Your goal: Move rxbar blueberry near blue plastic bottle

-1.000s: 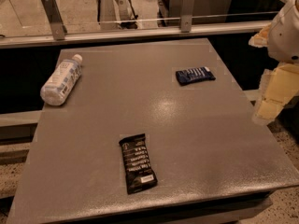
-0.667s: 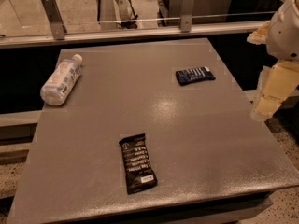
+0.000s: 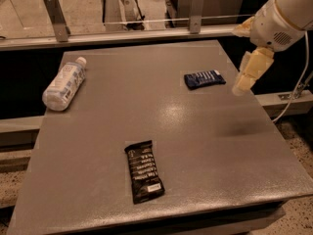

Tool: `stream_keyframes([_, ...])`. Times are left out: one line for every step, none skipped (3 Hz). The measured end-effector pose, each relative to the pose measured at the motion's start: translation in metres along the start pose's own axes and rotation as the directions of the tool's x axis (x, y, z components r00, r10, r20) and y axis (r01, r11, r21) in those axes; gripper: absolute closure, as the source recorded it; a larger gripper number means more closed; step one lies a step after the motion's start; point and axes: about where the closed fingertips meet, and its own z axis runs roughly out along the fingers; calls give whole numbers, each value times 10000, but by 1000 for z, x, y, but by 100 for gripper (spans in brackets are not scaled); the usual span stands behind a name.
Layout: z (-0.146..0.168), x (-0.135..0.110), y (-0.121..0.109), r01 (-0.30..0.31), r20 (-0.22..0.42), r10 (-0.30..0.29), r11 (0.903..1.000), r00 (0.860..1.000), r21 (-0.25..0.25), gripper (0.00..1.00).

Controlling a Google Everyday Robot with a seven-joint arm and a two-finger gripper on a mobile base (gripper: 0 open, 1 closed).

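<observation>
The rxbar blueberry (image 3: pixel 205 79), a small dark blue wrapper with white lettering, lies flat on the grey table (image 3: pixel 195 141) at the back right. The blue plastic bottle (image 3: pixel 64 83), pale with a white cap, lies on its side at the table's back left edge. My gripper (image 3: pixel 243 84) hangs from the white arm (image 3: pixel 281 13) above the table's right edge. It is just right of the rxbar and apart from it, holding nothing that I can see.
A larger black wrapped bar (image 3: pixel 144 171) with white text lies near the table's front, left of centre. A metal rail with glass (image 3: pixel 146 31) runs behind the table. A cable (image 3: pixel 298 89) hangs at the right.
My gripper has moved left and away from me, from beside the table's right edge to close by the rxbar. The bars and the bottle have not moved.
</observation>
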Motion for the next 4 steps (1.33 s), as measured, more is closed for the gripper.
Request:
stream_keyframes([50,4,-47,-277,590,308,9982,9978,-525,0])
stream_keyframes([94,17,-72,-638,886,734,9922,9934,-1068,0])
stream_keyframes([122,24,-80,-736,956,870,9880,9916,-1357,0])
stream_keyframes([140,27,-81,-713,1069,882,9856,9903,-1535,18])
